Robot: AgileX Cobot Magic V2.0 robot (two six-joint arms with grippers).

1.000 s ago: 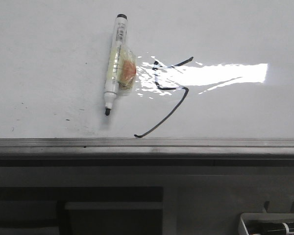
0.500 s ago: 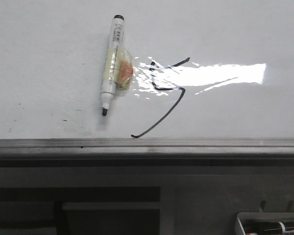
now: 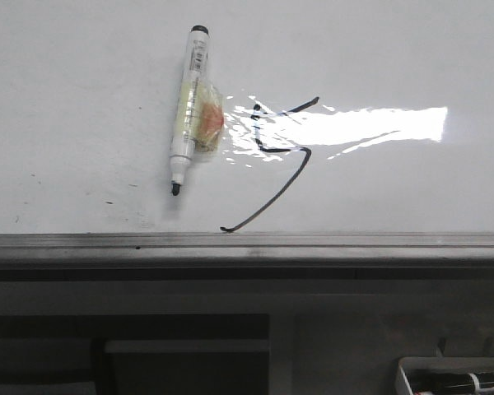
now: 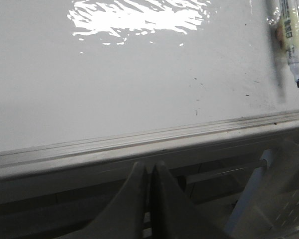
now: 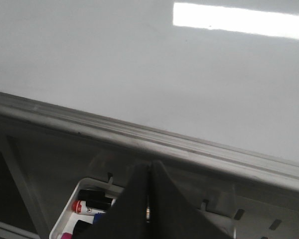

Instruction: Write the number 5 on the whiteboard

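Observation:
The whiteboard (image 3: 82, 107) fills the front view, with its grey frame edge (image 3: 247, 241) along the near side. The number 5 (image 3: 281, 173) is drawn on it in thin black strokes, with a long slanted tail ending near the frame. An uncapped white marker (image 3: 188, 107) lies flat on the board left of the 5, its tip toward the frame; it also shows in the left wrist view (image 4: 290, 40). My left gripper (image 4: 149, 169) is shut and empty, below the frame edge. My right gripper (image 5: 150, 169) is shut and empty, below the frame over a tray.
A white tray of spare markers (image 3: 453, 381) sits below the board at the right; it also shows in the right wrist view (image 5: 84, 204). A bright light reflection (image 3: 370, 123) lies across the board right of the 5. Tiny dark specks (image 3: 109, 202) dot the board.
The front view shifted slightly between one second ago and half a second ago; since then nothing has moved. Marker and 5 lie as before.

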